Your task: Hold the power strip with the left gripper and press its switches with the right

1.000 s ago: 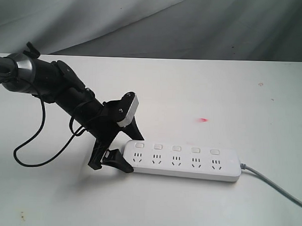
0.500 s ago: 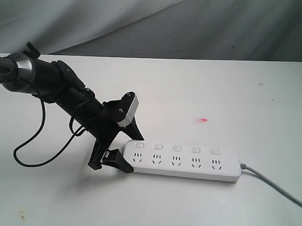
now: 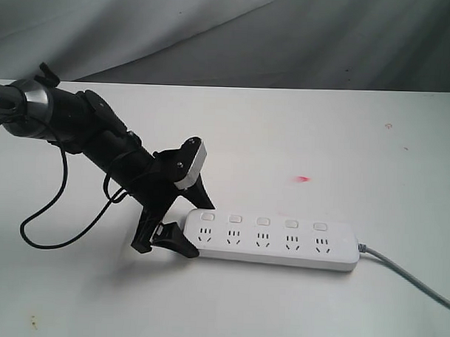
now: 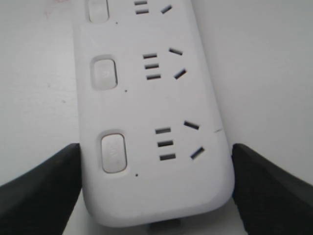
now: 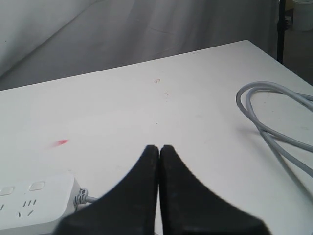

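Long white plastic power strip (image 3: 274, 242) clamped at one end by black left gripper (image 4: 156, 161).
Long axis pointed toward black right gripper (image 5: 159, 151), tips together, near far end.

The left gripper (image 3: 203, 230), on a black arm (image 3: 100, 134) with a silver band (image 3: 35, 103), clasps the left end of a white power strip (image 3: 281, 243) lying on a white table (image 3: 285, 134); its grey cord (image 3: 406, 275) trails off right.

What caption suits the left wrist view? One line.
Left gripper clamps the power strip by its end, a finger on each side, three switches visible.
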Robot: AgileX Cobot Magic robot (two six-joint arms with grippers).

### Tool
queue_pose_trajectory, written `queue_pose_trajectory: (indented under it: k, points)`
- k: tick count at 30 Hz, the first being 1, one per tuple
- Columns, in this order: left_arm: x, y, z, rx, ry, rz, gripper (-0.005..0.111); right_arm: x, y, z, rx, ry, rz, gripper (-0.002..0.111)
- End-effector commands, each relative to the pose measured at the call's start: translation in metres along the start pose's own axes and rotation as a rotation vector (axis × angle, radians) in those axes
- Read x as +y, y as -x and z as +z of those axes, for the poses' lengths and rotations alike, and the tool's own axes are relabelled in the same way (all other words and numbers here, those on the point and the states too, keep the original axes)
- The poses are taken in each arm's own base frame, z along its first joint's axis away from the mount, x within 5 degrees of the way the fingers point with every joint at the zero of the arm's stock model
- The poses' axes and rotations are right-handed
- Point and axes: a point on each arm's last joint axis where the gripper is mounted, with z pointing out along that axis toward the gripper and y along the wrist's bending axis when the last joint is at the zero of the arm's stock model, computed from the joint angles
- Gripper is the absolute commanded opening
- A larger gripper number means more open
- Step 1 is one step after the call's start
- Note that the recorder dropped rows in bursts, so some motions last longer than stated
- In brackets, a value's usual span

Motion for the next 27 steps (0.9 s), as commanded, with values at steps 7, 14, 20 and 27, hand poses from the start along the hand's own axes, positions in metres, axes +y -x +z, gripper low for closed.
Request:
queue_pose_trajectory:
  k: [7,14,20,27]
  points:
    - [0.0,0.0,0.001,0.011,-0.005,0.021,0.006,0.0,-0.001,0.0,-0.002,0.0,-0.005,0.0]
    - [-0.001,-0.001,0.001,0.026,-0.018,0.035,0.05,0.0,-0.001,0.0,-0.002,0.001,-0.003,0.0]
    - [-0.001,-0.001,0.001,0.027,-0.018,0.0,0.082,0.0,-0.001,0.0,-0.002,0.001,-0.003,0.0]
    - [0.0,0.021,-0.023,-0.002,0.053,-0.027,0.084,0.0,-0.001,0.0,-0.002,0.001,-0.003,0.0]
